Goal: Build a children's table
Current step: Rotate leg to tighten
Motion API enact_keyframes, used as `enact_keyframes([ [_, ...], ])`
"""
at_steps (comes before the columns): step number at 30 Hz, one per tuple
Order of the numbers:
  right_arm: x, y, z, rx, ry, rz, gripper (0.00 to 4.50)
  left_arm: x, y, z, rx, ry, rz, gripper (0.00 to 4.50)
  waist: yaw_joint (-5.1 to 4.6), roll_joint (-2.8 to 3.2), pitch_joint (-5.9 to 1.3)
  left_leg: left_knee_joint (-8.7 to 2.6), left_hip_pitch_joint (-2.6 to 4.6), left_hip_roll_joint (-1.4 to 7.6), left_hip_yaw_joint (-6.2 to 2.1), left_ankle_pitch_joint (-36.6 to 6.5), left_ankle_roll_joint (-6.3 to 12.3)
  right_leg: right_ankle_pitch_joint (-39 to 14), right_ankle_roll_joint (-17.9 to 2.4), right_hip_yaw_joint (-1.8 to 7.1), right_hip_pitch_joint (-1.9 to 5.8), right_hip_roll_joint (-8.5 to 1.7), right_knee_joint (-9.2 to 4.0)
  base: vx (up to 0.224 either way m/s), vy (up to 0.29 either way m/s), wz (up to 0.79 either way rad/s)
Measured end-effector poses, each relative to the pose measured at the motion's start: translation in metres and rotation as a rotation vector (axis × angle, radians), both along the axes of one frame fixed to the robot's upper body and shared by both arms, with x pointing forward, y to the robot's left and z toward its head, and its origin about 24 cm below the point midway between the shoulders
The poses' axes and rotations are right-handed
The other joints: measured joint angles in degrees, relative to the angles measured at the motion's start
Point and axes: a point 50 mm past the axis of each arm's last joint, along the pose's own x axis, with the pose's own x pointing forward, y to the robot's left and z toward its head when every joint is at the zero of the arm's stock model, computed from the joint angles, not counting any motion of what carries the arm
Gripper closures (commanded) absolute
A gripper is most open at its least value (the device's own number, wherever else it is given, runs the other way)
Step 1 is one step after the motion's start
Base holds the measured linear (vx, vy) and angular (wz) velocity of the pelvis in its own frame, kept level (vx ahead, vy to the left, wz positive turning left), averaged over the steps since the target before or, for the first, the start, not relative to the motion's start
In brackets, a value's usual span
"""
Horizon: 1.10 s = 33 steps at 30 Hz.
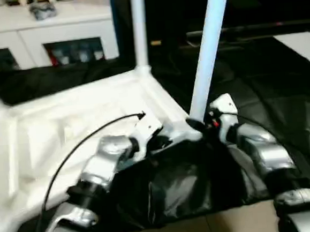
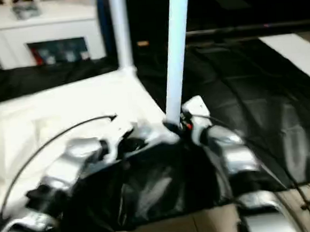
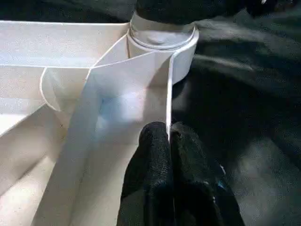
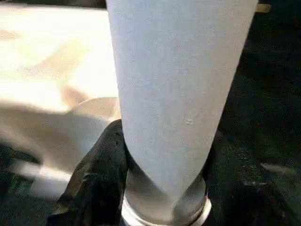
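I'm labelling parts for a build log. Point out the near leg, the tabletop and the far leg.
near leg (image 1: 206, 53), left eye view, mid shaft.
tabletop (image 1: 64, 128), left eye view, ribbed underside.
far leg (image 1: 139, 26), left eye view, shaft.

The tabletop (image 1: 80, 122) looks like smooth white plastic with a slight sheen, and the leg (image 1: 206, 53) held at its near corner is a smooth, matt white tube with a shinier grey band at its base. The cloth (image 1: 259, 81) under it all is black, creased and faintly glossy, like thin plastic sheeting. The forearms (image 1: 262, 150) are bright brushed silver metal, the fingers (image 3: 157, 165) matt black with a fine rough grain, and the cabinet (image 1: 46, 28) behind is flat matt white
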Motion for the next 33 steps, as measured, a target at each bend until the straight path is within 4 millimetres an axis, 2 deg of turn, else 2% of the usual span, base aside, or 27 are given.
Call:
enact_keyframes([
  [5, 0.01, 0.018, 0.001, 0.007, 0.002, -0.126, 2.59, 0.004, -0.003, 0.0, -0.003, -0.012, 0.064, 4.5, -0.8, 0.0, -0.01, -0.05, 0.02, 0.0, -0.01, 0.0, 0.0, 0.1, -0.1, -0.02, -0.02, 0.0, -0.15, 0.0, 0.0, 0.0],
  [6, 0.011, 0.019, 0.002, 0.004, -0.002, -0.125, 2.24, 0.004, -0.003, 0.0, -0.004, -0.013, 0.065, 4.5, -0.82, 0.0, -0.01, -0.05, 0.01, 0.0, -0.01, 0.0, 0.0, 0.1, -0.1, -0.02, -0.03, 0.0, -0.15, 0.0, 0.0, 0.0],
  [8, 0.011, 0.019, 0.003, 0.003, -0.014, -0.12, 2.24, 0.004, -0.003, 0.001, -0.007, -0.012, 0.062, 4.5, -0.8, 0.0, -0.01, -0.05, 0.01, 0.0, -0.01, 0.0, 0.0, 0.1, -0.2, -0.02, -0.03, 0.0, -0.14, 0.0, 0.0, 0.0],
  [9, 0.011, 0.019, 0.003, 0.005, -0.017, -0.113, 2.03, 0.004, -0.002, 0.001, -0.009, -0.01, 0.058, 4.5, -0.79, 0.0, -0.01, -0.07, 0.01, 0.0, -0.01, 0.0, 0.0, 0.2, -0.2, -0.02, -0.04, 0.0, -0.14, 0.0, 0.0, 0.0],
  [10, 0.011, 0.019, 0.003, 0.006, -0.019, -0.105, 1.84, 0.004, -0.001, 0.001, -0.011, -0.008, 0.05, 4.5, -0.81, -0.04, 0.0, -0.1, 0.02, 0.0, -0.01, 0.0, 0.0, 0.3, -0.4, -0.03, -0.05, 0.0, -0.14, 0.0, 0.0, 0.0],
  [12, 0.01, 0.016, 0.004, 0.007, -0.019, -0.061, 1.82, 0.004, 0.001, 0.002, -0.01, -0.01, 0.038, 4.5, -0.72, -0.04, 0.0, -0.14, 0.02, 0.02, -0.01, 0.0, 0.0, 0.3, -0.4, -0.06, -0.07, 0.0, -0.12, 0.0, 0.0, 0.0],
  [15, 0.008, 0.01, 0.007, -0.009, -0.016, 0.045, 1.42, 0.003, 0.009, 0.004, -0.002, -0.011, 0.0, 4.5, -0.71, -0.04, 0.0, -0.18, 0.01, 0.05, -0.01, 0.0, 0.0, 0.3, -0.4, -0.11, -0.15, 0.01, -0.08, 0.0, 0.0, 0.0],
  [18, 0.007, 0.006, 0.008, -0.031, -0.013, 0.12, 1.42, 0.002, 0.013, 0.005, -0.004, -0.012, -0.026, 4.5, -0.59, -0.03, 0.0, -0.17, 0.0, 0.07, -0.01, 0.0, 0.0, 0.3, -0.4, -0.12, -0.2, 0.02, -0.01, 0.0, 0.0, 0.0],
  [25, -0.006, -0.02, 0.011, -0.128, 0.011, 0.375, 1.42, -0.009, 0.025, 0.007, -0.02, 0.018, -0.158, 4.5, 0.56, 0.0, 0.02, -0.16, -0.24, 0.09, -0.01, 0.0, 0.01, 0.3, -0.3, -0.17, -0.37, 0.02, -0.05, 0.0, 0.0, 0.0],
  [28, -0.016, -0.032, 0.016, -0.184, 0.03, 0.522, 1.42, -0.016, 0.029, 0.007, -0.024, 0.041, -0.242, 4.5, 1.72, 0.01, 0.02, -0.1, -0.28, 0.13, 0.01, 0.0, 0.01, 0.3, -0.3, -0.19, -0.37, 0.02, -0.04, 0.0, 0.0, 0.0],
  [30, -0.02, -0.034, 0.016, -0.196, 0.039, 0.577, 1.42, -0.019, 0.03, 0.006, -0.025, 0.053, -0.272, 4.5, 2.1, 0.01, 0.03, -0.06, -0.27, 0.15, 0.02, 0.0, 0.0, 0.3, -0.3, -0.18, -0.35, 0.02, -0.01, 0.0, 0.0, 0.0],
  [33, -0.022, -0.034, 0.017, -0.203, 0.051, 0.63, 1.42, -0.021, 0.031, 0.006, -0.024, 0.066, -0.3, 4.5, 2.18, 0.01, 0.03, -0.04, -0.28, 0.15, 0.1, 0.0, 0.0, 0.3, -0.3, -0.11, -0.3, 0.02, 0.03, 0.0, 0.0, 0.0],
])
